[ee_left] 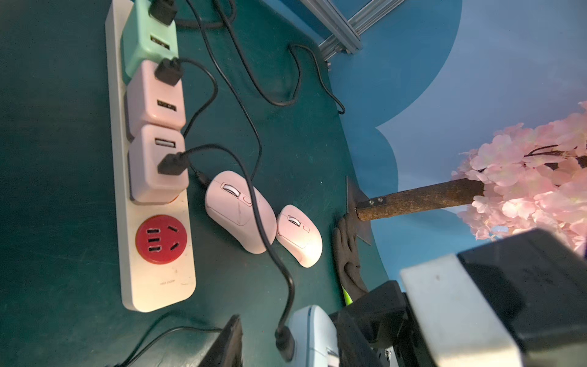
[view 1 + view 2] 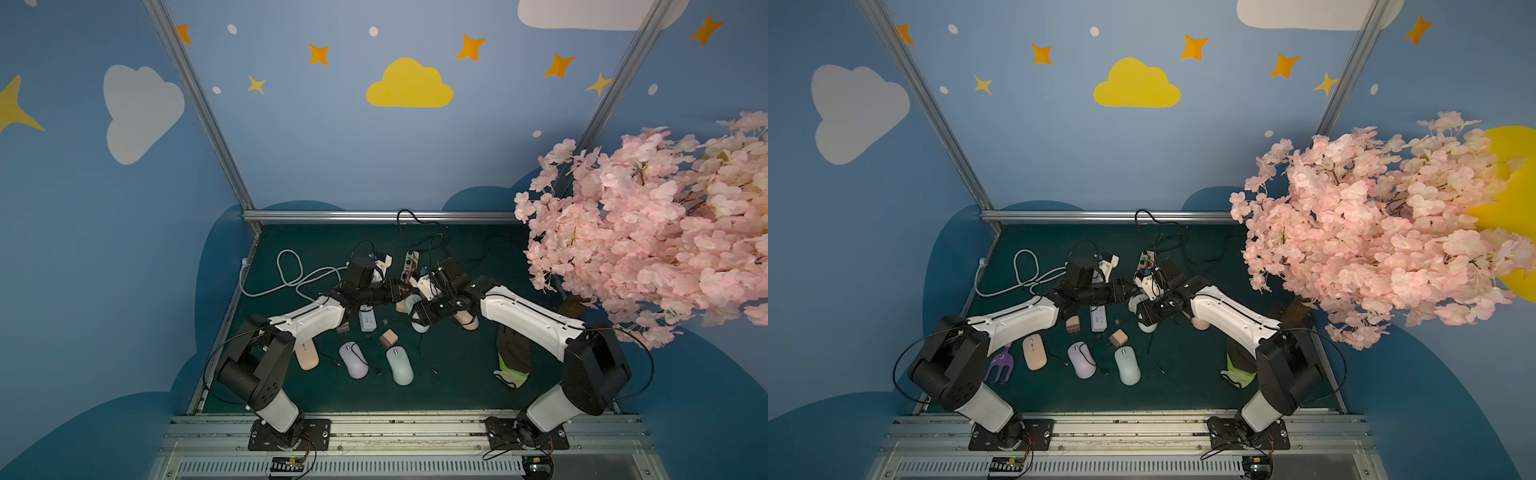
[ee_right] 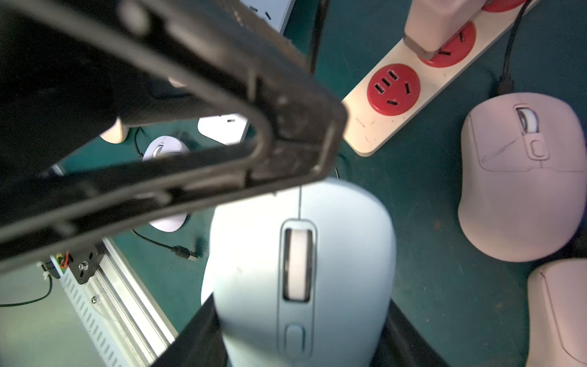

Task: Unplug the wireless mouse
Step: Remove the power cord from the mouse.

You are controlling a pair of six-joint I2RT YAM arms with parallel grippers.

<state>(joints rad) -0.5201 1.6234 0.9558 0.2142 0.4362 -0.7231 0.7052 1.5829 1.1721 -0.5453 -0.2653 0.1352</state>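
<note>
The wireless mouse [image 3: 298, 254] is pale blue and is held above the green mat. My right gripper [image 3: 300, 333] is shut on it, a black finger against each flank. A black cable runs from a pink charger [image 1: 158, 165] on the white power strip [image 1: 152, 286] to a black plug [image 1: 283, 341] seated in the mouse's [image 1: 313, 333] front end. My left gripper [image 1: 289, 336] is open and straddles that plug, with a gap still showing on one side. In the right wrist view the left arm's black finger [image 3: 286, 127] covers the mouse's nose and hides the plug.
Two pink mice [image 1: 238, 213] [image 1: 300, 236] lie beside the strip. Nearer the rail are a lilac mouse [image 2: 353, 359], a pale green mouse [image 2: 400, 365], a peach mouse [image 2: 306, 355], small chargers and loose cables. A pink blossom tree [image 2: 648, 232] and a glove [image 2: 513, 357] stand on the right.
</note>
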